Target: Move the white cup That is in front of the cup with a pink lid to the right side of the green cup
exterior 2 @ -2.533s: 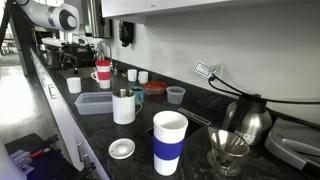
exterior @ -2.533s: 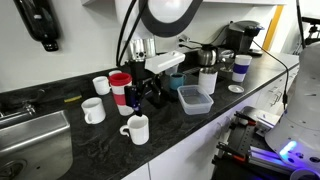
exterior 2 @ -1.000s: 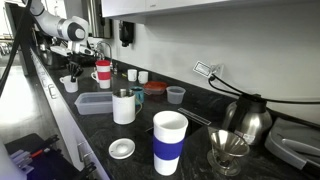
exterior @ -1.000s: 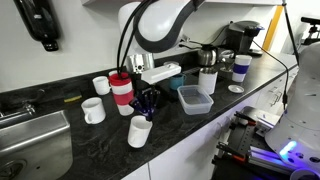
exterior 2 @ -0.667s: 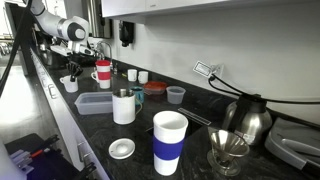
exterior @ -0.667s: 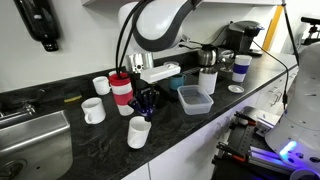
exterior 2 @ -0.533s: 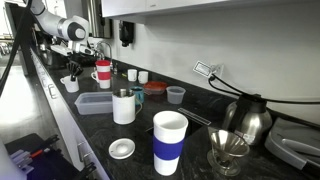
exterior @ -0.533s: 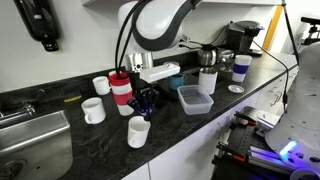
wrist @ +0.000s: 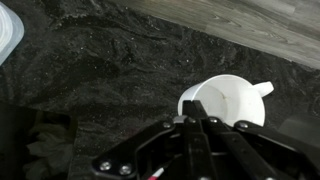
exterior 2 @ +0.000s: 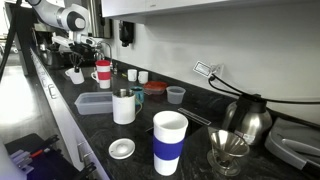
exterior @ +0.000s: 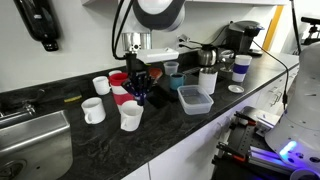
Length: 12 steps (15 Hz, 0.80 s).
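Observation:
The white cup (exterior: 129, 115) hangs tilted just above the dark counter, and my gripper (exterior: 137, 95) is shut on its rim. In the wrist view the jaws pinch the near wall of the white cup (wrist: 228, 102), with its handle pointing to the upper right. The white cup (exterior 2: 75, 75) and the gripper (exterior 2: 82, 63) also show far off in an exterior view. Right behind them stands the cup with a pink lid (exterior: 119, 82) (exterior 2: 102, 72), partly hidden by the arm. Further along the counter sits the green cup (exterior: 177, 79) (exterior 2: 138, 97).
Two more white mugs (exterior: 93, 110) (exterior: 101, 85) stand near the sink (exterior: 30, 135). A clear plastic container (exterior: 195, 98) (exterior 2: 97, 102), a metal pitcher (exterior: 208, 80), a blue-banded cup (exterior 2: 169, 140) and a kettle (exterior 2: 250, 118) crowd the counter.
The gripper has lifted the white cup off the counter and carried it up and back toward the pink-lidded cup. The cup now hangs tilted.

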Motion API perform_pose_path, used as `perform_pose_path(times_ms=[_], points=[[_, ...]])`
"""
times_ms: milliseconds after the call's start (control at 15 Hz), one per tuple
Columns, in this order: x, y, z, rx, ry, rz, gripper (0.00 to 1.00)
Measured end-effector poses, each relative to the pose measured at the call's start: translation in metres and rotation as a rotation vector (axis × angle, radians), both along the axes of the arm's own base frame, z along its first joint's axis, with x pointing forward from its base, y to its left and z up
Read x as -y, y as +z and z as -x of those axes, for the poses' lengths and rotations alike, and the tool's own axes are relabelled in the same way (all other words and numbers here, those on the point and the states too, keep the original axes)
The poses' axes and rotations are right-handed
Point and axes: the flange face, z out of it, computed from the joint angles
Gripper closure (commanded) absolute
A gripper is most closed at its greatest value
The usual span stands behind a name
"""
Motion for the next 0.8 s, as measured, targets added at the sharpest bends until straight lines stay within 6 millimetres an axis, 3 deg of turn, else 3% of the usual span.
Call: perform_pose_path(times_ms=[200,467,800], points=[[0.014,0.028,0.01,0.015,-0.005,0.046,1.0],[0.039,0.068,0.038,0.03,-0.057,0.129,1.0],[0.085,0.123,0.078,0.054,-0.233,0.204,0.99]])
